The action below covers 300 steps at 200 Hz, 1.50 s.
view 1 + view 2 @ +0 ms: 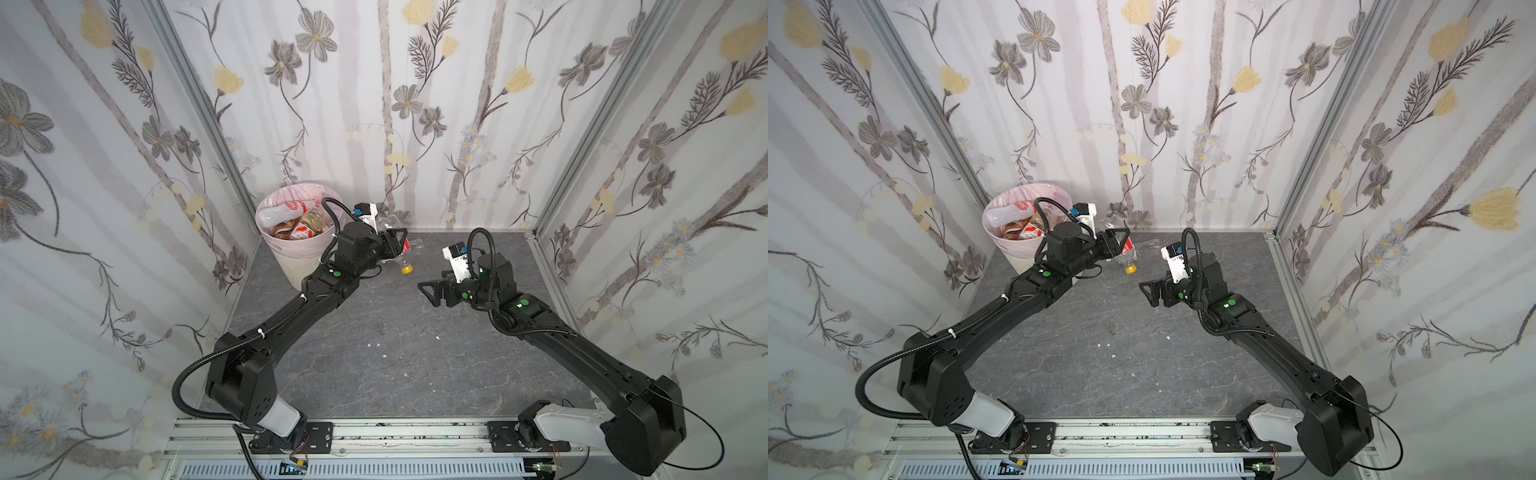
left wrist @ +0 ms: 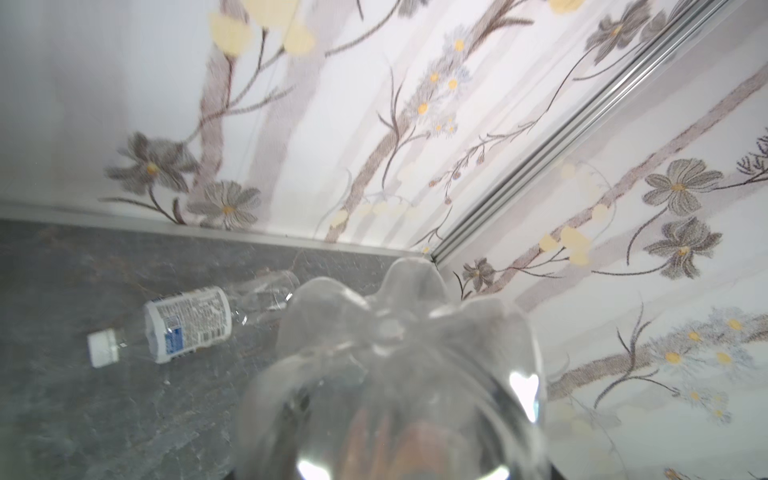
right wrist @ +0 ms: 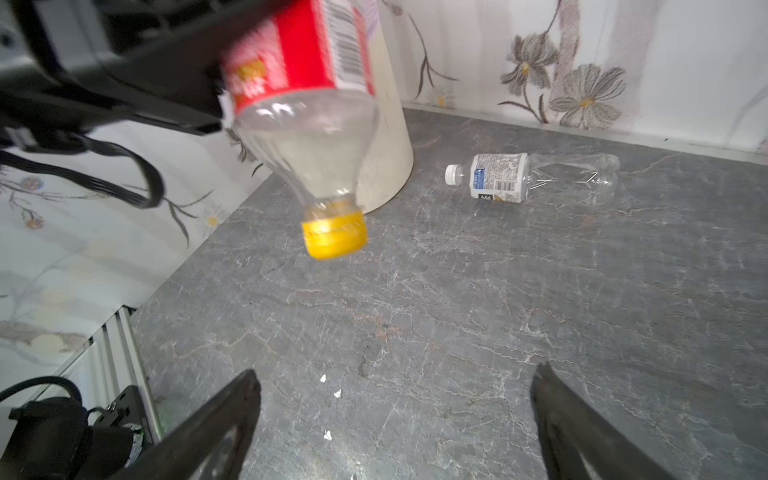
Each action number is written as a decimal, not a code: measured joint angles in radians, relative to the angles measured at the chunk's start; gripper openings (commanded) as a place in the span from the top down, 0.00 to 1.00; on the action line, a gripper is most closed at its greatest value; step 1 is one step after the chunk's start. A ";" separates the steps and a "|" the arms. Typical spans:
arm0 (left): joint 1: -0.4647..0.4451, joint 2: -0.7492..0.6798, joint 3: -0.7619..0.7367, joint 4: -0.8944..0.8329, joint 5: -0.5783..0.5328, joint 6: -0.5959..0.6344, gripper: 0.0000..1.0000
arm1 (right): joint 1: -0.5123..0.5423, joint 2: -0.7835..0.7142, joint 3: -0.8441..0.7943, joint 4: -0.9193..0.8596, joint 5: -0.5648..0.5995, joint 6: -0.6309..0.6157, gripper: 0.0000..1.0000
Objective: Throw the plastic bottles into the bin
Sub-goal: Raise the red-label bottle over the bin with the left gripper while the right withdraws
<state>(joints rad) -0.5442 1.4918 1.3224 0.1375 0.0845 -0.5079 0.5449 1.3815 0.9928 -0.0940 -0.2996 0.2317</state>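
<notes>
We find the bin point(image 1: 286, 262) just left of the left pincer point(image 1: 394, 243), which clamps the red bottle point(image 3: 307, 137) cap down, clear of the bench point(image 1: 374, 353), presumably for tipping in. The right pincer point(image 1: 428, 295) gapes wide, empty; a clear bottle point(image 3: 528, 176) lies beyond it.

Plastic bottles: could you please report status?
Left gripper shut on clear red-labelled, yellow-capped plastic bottle near round cream bin. Right gripper open. White-capped clear bottle on table. Nothing blocking.

Bright even light, soft shadows, bottle point(image 3: 307, 137) seemingly motion-blurred
</notes>
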 measured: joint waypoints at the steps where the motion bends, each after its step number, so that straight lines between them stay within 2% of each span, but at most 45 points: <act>1: 0.000 -0.003 0.002 0.000 -0.003 0.004 0.44 | 0.000 -0.001 0.000 0.000 0.000 0.001 0.00; 35: 0.009 -0.137 0.095 -0.006 -0.185 0.217 0.45 | 0.005 -0.059 0.008 0.026 0.002 0.004 0.00; 69: 0.060 -0.182 0.179 -0.007 -0.322 0.417 0.46 | 0.045 -0.089 0.063 0.101 -0.015 0.012 0.00; 116: 0.197 -0.166 0.300 -0.032 -0.427 0.599 0.46 | 0.119 -0.039 0.171 0.201 -0.042 0.005 0.00; 146: 0.252 -0.146 0.417 -0.029 -0.428 0.663 0.45 | 0.132 -0.013 0.179 0.202 -0.045 0.002 0.00; 162: 0.298 -0.118 0.455 -0.003 -0.428 0.665 0.45 | 0.134 -0.008 0.168 0.206 -0.042 0.002 0.00; 171: 0.335 -0.093 0.457 0.011 -0.418 0.661 0.41 | 0.135 -0.005 0.159 0.216 -0.042 0.003 0.00; 185: 0.391 -0.041 0.425 0.038 -0.396 0.631 0.26 | 0.137 0.002 0.146 0.226 -0.042 0.003 0.00; 197: 0.425 0.028 0.404 0.009 -0.380 0.594 0.21 | 0.137 0.003 0.139 0.230 -0.042 0.012 0.00; 203: 0.434 0.068 0.399 -0.022 -0.371 0.579 0.11 | 0.138 0.004 0.137 0.234 -0.042 0.013 0.00; 206: 0.436 0.082 0.395 -0.044 -0.366 0.579 0.03 | 0.138 0.004 0.135 0.237 -0.042 0.014 0.00; 209: 0.438 0.094 0.389 -0.068 -0.359 0.577 0.00 | 0.138 0.003 0.133 0.240 -0.042 0.014 0.00; 225: 0.438 0.124 0.360 -0.194 -0.309 0.539 0.00 | 0.138 0.003 0.121 0.243 -0.042 0.015 0.00; 247: 0.441 0.126 0.409 -0.240 -0.311 0.527 0.00 | 0.138 0.006 0.118 0.243 -0.043 0.021 0.00; 300: 0.435 -0.043 0.424 -0.273 -0.290 0.444 0.00 | 0.140 0.031 0.100 0.265 -0.042 0.042 0.00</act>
<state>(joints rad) -0.1089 1.4483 1.7466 -0.1352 -0.2058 -0.0643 0.6853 1.4124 1.0924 0.1707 -0.3416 0.2741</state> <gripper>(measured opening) 0.997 0.995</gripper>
